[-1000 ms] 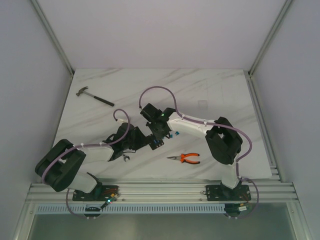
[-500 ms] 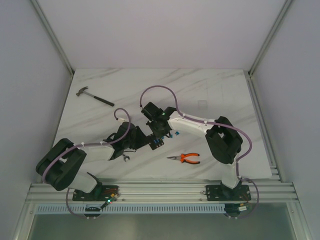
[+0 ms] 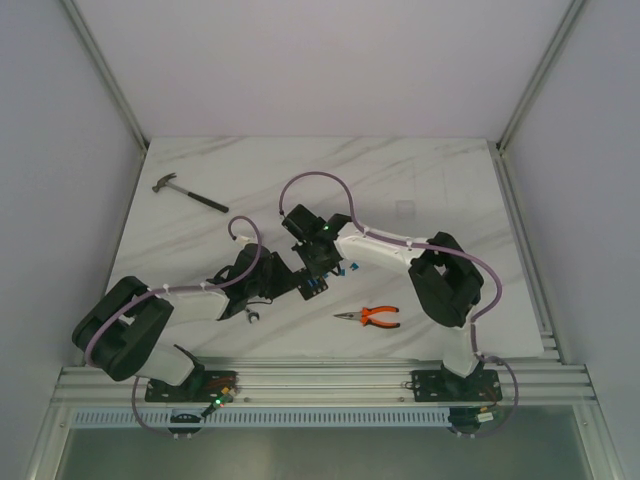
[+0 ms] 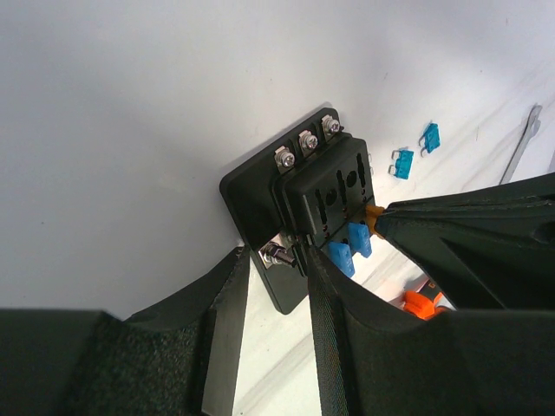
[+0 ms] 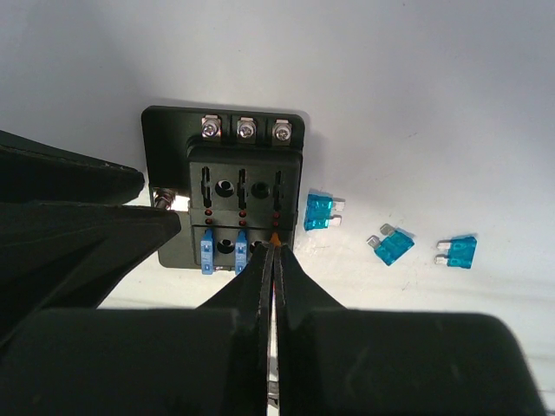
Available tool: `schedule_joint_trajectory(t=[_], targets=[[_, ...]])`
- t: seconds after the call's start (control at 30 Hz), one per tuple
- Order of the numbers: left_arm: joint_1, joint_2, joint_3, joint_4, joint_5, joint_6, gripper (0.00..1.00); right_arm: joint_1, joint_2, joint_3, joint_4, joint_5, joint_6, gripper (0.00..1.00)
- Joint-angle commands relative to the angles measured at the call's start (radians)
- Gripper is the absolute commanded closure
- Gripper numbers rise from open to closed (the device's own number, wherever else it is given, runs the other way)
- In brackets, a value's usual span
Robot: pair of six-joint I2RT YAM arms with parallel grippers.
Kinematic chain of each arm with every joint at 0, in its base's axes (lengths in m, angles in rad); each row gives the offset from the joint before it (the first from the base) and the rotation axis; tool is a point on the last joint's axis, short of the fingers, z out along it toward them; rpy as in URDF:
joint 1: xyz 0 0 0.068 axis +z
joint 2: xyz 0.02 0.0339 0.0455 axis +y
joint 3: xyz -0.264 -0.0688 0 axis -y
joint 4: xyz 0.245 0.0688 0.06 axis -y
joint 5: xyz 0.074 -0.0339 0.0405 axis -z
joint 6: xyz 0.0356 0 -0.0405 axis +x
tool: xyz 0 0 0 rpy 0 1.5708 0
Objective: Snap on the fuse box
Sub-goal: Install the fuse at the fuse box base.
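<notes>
The black fuse box [image 5: 230, 186] lies flat on the marble table, with three screws along its far edge and two blue fuses [image 5: 206, 251] in its near row. It also shows in the left wrist view [image 4: 321, 195]. In the top view the grippers mostly hide it [image 3: 308, 284]. My left gripper [image 4: 275, 260] grips the box's side at a bolt, one finger on each side of the base corner. My right gripper [image 5: 275, 247] is shut on a small orange fuse [image 5: 276, 237], its tip at the box's third near slot. Both grippers meet over the box in the top view, left [image 3: 290, 283] and right [image 3: 318, 270].
Three loose blue fuses [image 5: 319, 211] [image 5: 392, 247] [image 5: 458, 251] lie just right of the box. Orange-handled pliers [image 3: 370, 317] lie to the near right. A small wrench [image 3: 252, 316] lies by the left arm. A hammer [image 3: 190, 193] lies at the far left.
The right arm has shifted very slightly down. Both grippers stay at the fuse box.
</notes>
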Motion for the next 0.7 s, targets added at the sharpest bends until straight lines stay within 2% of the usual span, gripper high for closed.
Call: schedule_joint_trajectory(t=[0.0,0.67], targets=[[0.0,0.021,0.01,-0.041,-0.018,0.017,0.57,0.007,0.118,-0.048,-0.069,-0.033,-0.012,1.0],[-0.001,0.038,-0.003,-0.021,-0.009,0.01,0.58,0.042,0.375,-0.099,-0.007,-0.15,-0.022,1.0]])
